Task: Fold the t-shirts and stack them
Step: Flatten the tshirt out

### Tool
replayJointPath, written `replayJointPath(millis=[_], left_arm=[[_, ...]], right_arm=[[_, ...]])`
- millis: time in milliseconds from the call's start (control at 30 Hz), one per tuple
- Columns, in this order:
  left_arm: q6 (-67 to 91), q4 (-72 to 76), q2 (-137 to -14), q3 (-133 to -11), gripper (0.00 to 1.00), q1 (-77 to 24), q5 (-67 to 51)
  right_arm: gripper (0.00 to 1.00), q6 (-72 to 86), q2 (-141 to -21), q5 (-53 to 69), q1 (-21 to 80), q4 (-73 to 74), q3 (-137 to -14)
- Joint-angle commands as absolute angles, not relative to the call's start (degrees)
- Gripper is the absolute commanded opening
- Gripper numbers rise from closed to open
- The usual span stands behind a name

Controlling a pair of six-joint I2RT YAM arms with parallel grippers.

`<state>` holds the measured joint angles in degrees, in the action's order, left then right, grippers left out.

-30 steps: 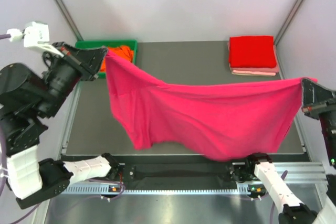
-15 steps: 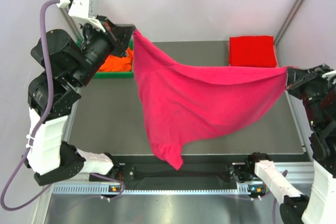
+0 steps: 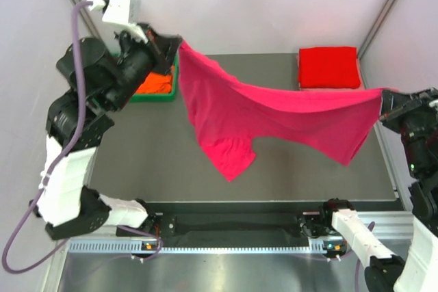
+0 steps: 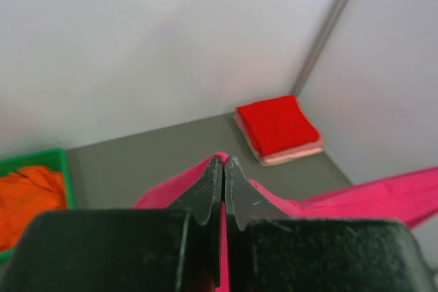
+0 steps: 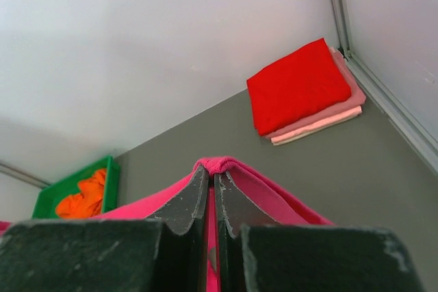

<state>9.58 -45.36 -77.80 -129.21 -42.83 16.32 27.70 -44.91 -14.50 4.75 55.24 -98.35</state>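
Magenta-pink t-shirt stretched above table, corners clamped in left gripper and right gripper. Red t-shirt folded atop pale pink t-shirt (far right corner); orange t-shirt in green tray.

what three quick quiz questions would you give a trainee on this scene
1. True or false: the magenta shirt lies folded on the stack.
2. What lies in the tray? A a towel; B an orange shirt; C nothing.
3. What colour is the shirt on top of the stack?

Key
1. False: the left tool and the right tool hold it by two ends, spread in the air above the table.
2. B.
3. Red.
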Motion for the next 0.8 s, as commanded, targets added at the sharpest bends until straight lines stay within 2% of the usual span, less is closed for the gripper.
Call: replayJointPath(millis=[0, 100, 267, 433, 567, 633, 700, 767], left_arm=[[19.58, -43.6, -67.18, -123.59, 0.0, -42.89, 8.89], [28.36, -45.51, -62.07, -116.73, 0.0, -42.89, 5.46], [29.36, -54.05, -63.54, -119.96, 0.0, -42.89, 8.52], [24.28, -53.36, -69.25, -117.26, 0.0, -42.8, 19.57], [19.87, -47.13, -75.75, -114.08, 0.0, -42.37, 27.06], [18.64, -44.57, -80.4, -115.48, 0.0, -38.0, 25.85], [19.59, -41.85, -85.92, -117.67, 0.0, -32.55, 19.01], [21.35, -39.04, -89.28, -120.84, 0.0, -24.81, 16.18]], right_arm=[[0.0, 28.56, -40.53, -12.31, 5.1, 57.56, -101.42], [0.0, 30.32, -37.71, -10.47, 5.1, 61.25, -101.69], [0.0, 30.85, -37.61, -6.43, 5.1, 61.7, -100.12], [0.0, 30.06, -39.63, -3.25, 5.01, 51.26, -92.13], [0.0, 28.74, -46.2, -0.27, 5.1, 37.38, -80.7], [0.0, 28.83, -50.51, 1.48, 5.01, 31.4, -80.68], [0.0, 28.65, -57.81, 2.72, 5.1, 26.75, -82.78], [0.0, 27.96, -65.95, 2.29, 5.1, 24.62, -88.66]])
